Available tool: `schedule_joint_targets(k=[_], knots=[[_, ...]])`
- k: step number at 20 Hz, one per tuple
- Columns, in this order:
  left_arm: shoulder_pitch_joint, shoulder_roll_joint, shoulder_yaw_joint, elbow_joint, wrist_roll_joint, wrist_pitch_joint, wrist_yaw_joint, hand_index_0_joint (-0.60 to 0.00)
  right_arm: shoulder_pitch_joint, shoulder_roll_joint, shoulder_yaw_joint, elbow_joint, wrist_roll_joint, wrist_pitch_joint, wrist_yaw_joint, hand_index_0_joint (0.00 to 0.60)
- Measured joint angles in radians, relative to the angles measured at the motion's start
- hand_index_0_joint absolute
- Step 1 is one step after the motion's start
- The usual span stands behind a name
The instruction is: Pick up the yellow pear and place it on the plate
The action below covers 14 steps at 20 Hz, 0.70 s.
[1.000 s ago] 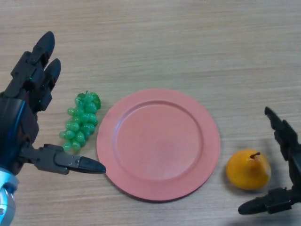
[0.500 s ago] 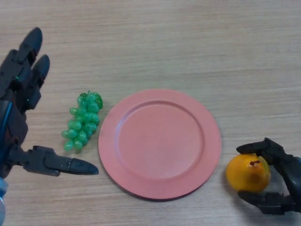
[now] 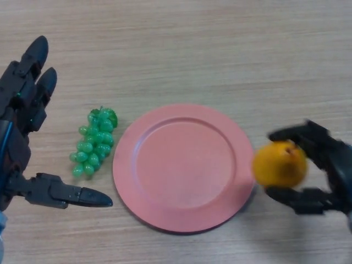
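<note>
A pale wood-grain tabletop (image 3: 181,49) fills the view, and right in the middle of it sits the round pink plate (image 3: 184,168), bare inside its raised rim. Over on the right, the right robot hand (image 3: 324,170) has the yellow pear (image 3: 279,164) in its grip: fingers (image 3: 300,133) curl over the far side of the fruit, the thumb (image 3: 294,197) hooks under the near side, and the pear is pinched firmly between them. The fruit sits just beside the plate's right edge, its left side overlapping the rim in this view, and a soft shadow on the rim and the wood beneath suggests it is lifted clear of the surface, though that is hard to say for certain. It is not resting on the plate. On the left, the left robot hand (image 3: 19,137) shows with its fingers spread straight toward the far side and its thumb stretched out to the right along the near side, holding nothing at all. Between that hand and the plate lies a bunch of green grapes (image 3: 94,142), just off the plate's left edge and apart from the thumb tip.
</note>
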State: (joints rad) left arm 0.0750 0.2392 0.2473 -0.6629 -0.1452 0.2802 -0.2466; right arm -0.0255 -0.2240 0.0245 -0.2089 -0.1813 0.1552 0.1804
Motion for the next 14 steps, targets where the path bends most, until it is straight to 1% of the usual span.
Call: schedule_joint_targets(k=[2,3,4,6,7,9,10,11,12,13,14], knots=[[0.0,0.0,0.0,0.0,-0.001,0.0,0.0,0.0,-0.074,0.028,0.07,0.03,0.0,0.0,-0.044,0.6],[-0.002,0.0,-0.002,0.0,-0.001,0.0,0.0,0.0,-0.117,0.033,0.118,0.07,0.0,-0.005,-0.067,0.6],[-0.002,0.0,-0.002,0.0,-0.001,0.0,0.0,0.0,-0.146,0.034,0.149,0.121,0.0,-0.027,-0.082,0.6],[-0.004,-0.004,-0.006,0.001,-0.001,0.0,0.001,0.0,-0.194,0.035,0.224,0.241,-0.001,-0.051,-0.14,0.6],[-0.004,-0.007,-0.01,0.001,-0.001,-0.001,0.002,0.0,-0.219,0.035,0.268,0.305,-0.001,-0.056,-0.191,0.6],[-0.002,-0.009,-0.026,0.003,-0.001,-0.002,0.002,0.0,-0.254,0.036,0.317,0.416,-0.008,-0.088,-0.281,0.6],[-0.001,-0.009,-0.029,0.003,-0.001,-0.002,0.002,0.0,-0.265,0.036,0.327,0.453,-0.047,-0.095,-0.293,0.6],[0.0,-0.009,-0.029,0.003,0.0,-0.003,0.002,0.0,-0.269,0.035,0.343,0.482,-0.046,-0.099,-0.314,0.6],[0.001,-0.009,-0.031,0.003,0.0,-0.004,0.002,0.0,-0.269,0.035,0.348,0.493,-0.044,-0.105,-0.315,0.499],[0.001,-0.009,-0.035,0.003,0.0,-0.004,0.002,0.0,-0.269,0.035,0.352,0.5,-0.044,-0.105,-0.315,0.349],[0.001,-0.009,-0.038,0.003,0.0,-0.004,0.002,0.0,-0.269,0.035,0.356,0.502,-0.043,-0.105,-0.315,0.249]])
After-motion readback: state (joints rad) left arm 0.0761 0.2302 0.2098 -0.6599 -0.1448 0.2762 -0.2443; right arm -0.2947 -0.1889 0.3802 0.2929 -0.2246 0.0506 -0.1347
